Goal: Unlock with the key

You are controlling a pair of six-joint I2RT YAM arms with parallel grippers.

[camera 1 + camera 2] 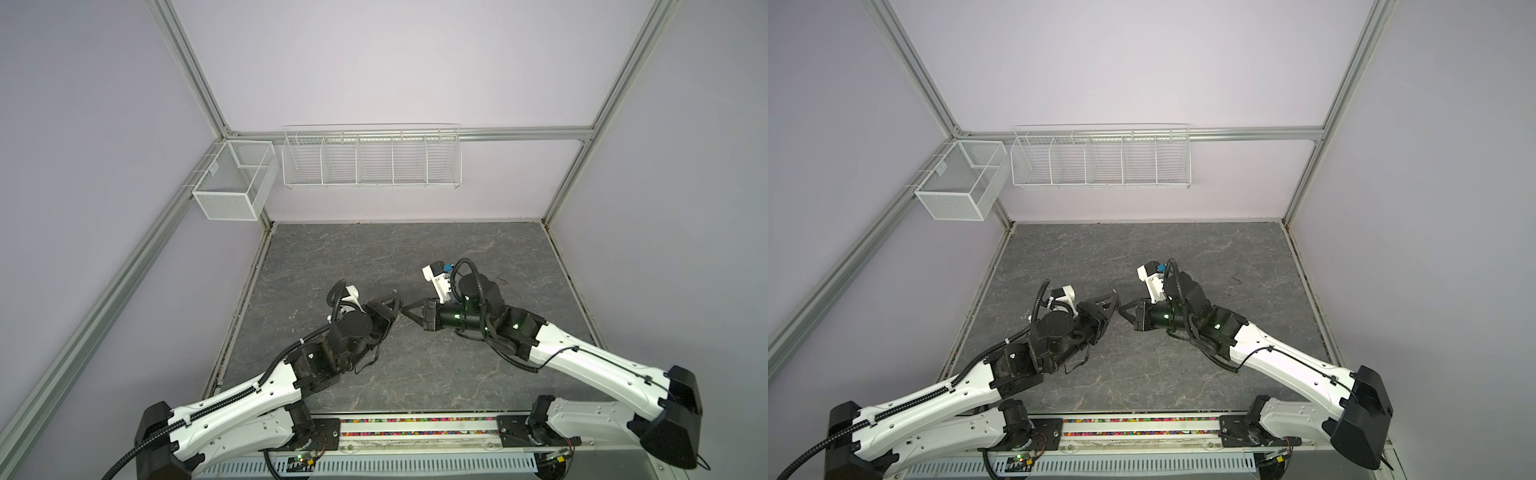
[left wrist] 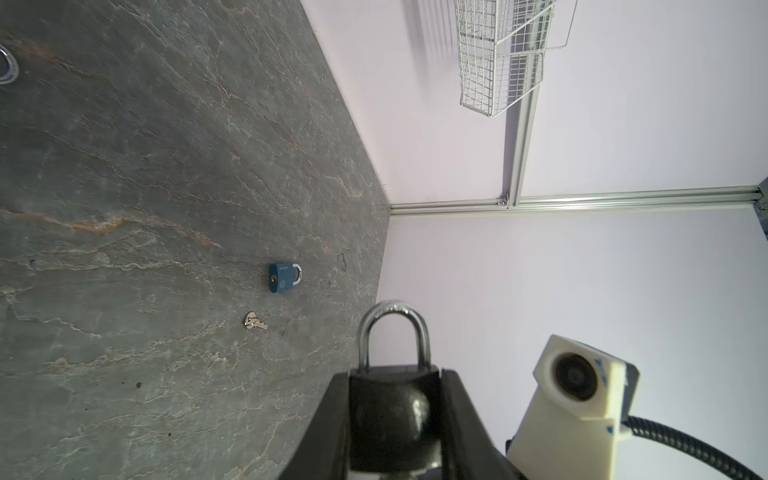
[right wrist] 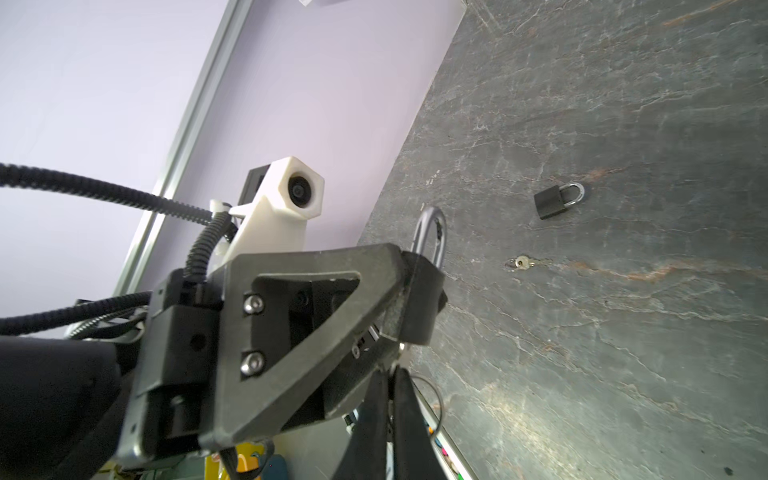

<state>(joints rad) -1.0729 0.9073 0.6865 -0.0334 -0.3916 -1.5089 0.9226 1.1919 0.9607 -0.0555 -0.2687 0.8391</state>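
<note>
Grip for unlocking. Our left hand (image 2: 394, 376) clamps the black, silver-shackled metal padlock (image 2: 390, 411) by its body above the grey stone-look counter (image 2: 124, 208), so its keyhole end faces our right hand (image 3: 390, 386), pinched fully together there; we cannot make out a key in it.

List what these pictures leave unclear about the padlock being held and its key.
- Right wrist view: the right gripper is shut, and its fingers hide whether a key sits between them.
- Left wrist view: the padlock sits in the left gripper, its keyhole end cut off by the picture edge.
- Both top views: the padlock is hidden behind the meeting gripper tips.
</note>
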